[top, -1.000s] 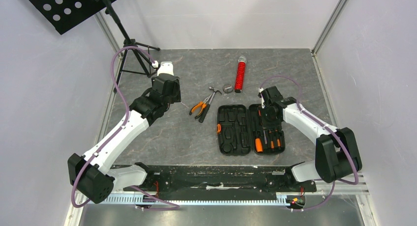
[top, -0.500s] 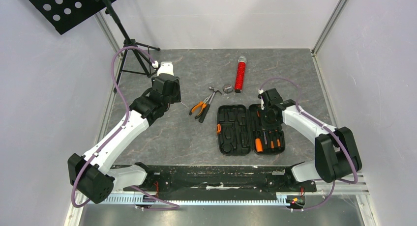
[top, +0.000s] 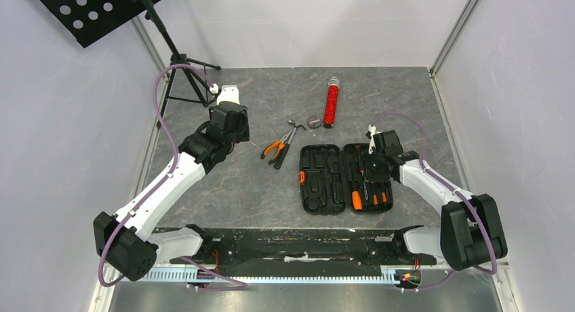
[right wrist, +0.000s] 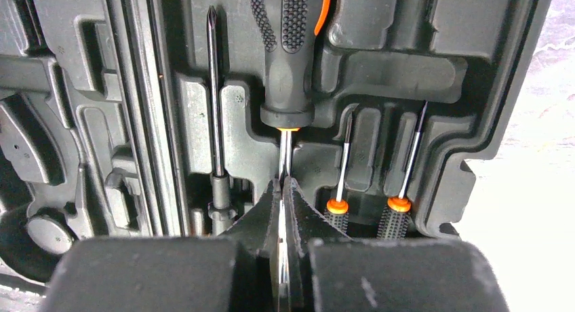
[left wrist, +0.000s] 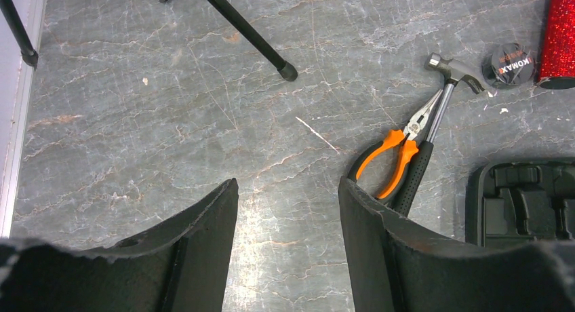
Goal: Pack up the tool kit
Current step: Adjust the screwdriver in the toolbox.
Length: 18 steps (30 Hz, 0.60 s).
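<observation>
The tool kit case [top: 319, 180] lies open, flat on the table at the middle right. My right gripper [right wrist: 283, 182] hangs over its right half [right wrist: 407, 68], shut on the metal shaft of the large black-and-orange screwdriver [right wrist: 288, 47], whose handle lies in a moulded slot. Two small orange-collared screwdrivers [right wrist: 337, 207] sit in slots to its right, a thin Phillips one [right wrist: 213, 88] to its left. Orange-handled pliers [left wrist: 397, 159] and a hammer [left wrist: 444, 98] lie crossed on the table left of the case. My left gripper [left wrist: 288, 183] is open over bare table, left of the pliers.
A red glittery tube [top: 331, 103] and a small round black item [left wrist: 507, 60] lie behind the case. A black tripod stand [top: 180, 68] occupies the far left corner, one foot [left wrist: 288, 71] reaching toward the left gripper. Walls enclose the table on three sides.
My right wrist has shifted slightly right and toward the near edge over the case, still shut. The left arm has not moved.
</observation>
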Each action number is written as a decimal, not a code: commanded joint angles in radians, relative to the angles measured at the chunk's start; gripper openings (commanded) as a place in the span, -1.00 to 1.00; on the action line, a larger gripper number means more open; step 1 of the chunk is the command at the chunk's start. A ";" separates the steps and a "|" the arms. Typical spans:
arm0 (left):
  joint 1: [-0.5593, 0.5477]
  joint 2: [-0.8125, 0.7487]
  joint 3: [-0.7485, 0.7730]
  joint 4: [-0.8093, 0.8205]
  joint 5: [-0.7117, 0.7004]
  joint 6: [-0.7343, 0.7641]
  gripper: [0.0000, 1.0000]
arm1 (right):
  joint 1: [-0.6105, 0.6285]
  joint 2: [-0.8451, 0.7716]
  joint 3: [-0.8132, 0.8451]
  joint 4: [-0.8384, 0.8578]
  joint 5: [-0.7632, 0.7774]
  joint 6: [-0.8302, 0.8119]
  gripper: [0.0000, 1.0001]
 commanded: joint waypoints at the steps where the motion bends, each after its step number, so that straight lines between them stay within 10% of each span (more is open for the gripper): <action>1: 0.007 -0.026 0.001 0.038 -0.020 0.031 0.25 | 0.050 0.134 -0.179 0.046 0.037 0.002 -1.00; 18: -0.078 0.003 0.011 0.017 0.298 -0.087 0.23 | 0.374 0.055 -0.068 -0.051 0.024 0.159 -1.00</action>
